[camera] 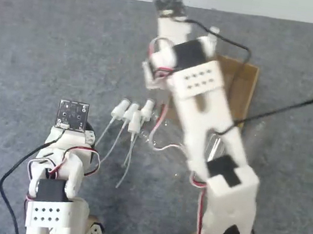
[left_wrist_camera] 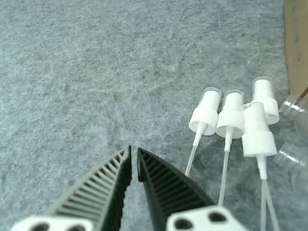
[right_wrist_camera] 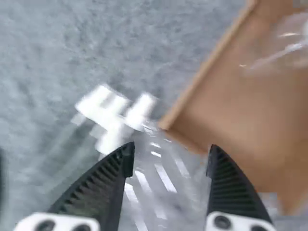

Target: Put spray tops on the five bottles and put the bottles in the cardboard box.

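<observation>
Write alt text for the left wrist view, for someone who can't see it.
Four white spray tops with thin tubes lie close together on grey carpet. The arm's black ribbed fingers, shut, sit beside them, and a cardboard box edge shows beyond.

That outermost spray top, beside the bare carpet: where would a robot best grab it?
Grip the outermost spray top by its thick white head, not the thin tube. It lies flat with a neighbouring top close on one side, so probably come from above, straddling the head, entering from the side of the bare carpet.
</observation>
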`<state>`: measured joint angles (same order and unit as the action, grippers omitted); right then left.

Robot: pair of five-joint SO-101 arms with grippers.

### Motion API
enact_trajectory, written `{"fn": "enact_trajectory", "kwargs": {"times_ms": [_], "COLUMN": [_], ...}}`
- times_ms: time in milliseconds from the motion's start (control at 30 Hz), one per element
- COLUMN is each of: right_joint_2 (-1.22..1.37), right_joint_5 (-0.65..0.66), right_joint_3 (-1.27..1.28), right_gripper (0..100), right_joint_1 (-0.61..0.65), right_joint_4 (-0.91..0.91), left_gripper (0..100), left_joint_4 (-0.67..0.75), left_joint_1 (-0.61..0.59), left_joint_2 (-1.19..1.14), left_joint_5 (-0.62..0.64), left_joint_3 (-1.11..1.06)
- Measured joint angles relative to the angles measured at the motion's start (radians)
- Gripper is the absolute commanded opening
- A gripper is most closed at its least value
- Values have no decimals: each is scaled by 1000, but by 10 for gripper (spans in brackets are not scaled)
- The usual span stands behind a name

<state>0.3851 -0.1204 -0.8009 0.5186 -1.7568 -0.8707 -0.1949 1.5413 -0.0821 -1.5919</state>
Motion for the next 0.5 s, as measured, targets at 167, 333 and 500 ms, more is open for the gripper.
{"fn": "enact_trajectory", "kwargs": {"times_ms": [167, 333, 500], "right_joint_2": [-175, -397, -608], "right_joint_5": [183, 290, 396], "right_joint_3": [190, 446, 683], "right_gripper": [199, 202, 202], "right_joint_1": [-141, -285, -431], "right_joint_4": [0, 0, 9], "left_gripper": [11, 11, 11], "left_joint_4": [0, 0, 0], "left_joint_1": [2, 2, 2], "left_joint_2": [0, 0, 0], "left_joint_5": [0, 0, 0], "left_joint_3": [0, 0, 0]}}
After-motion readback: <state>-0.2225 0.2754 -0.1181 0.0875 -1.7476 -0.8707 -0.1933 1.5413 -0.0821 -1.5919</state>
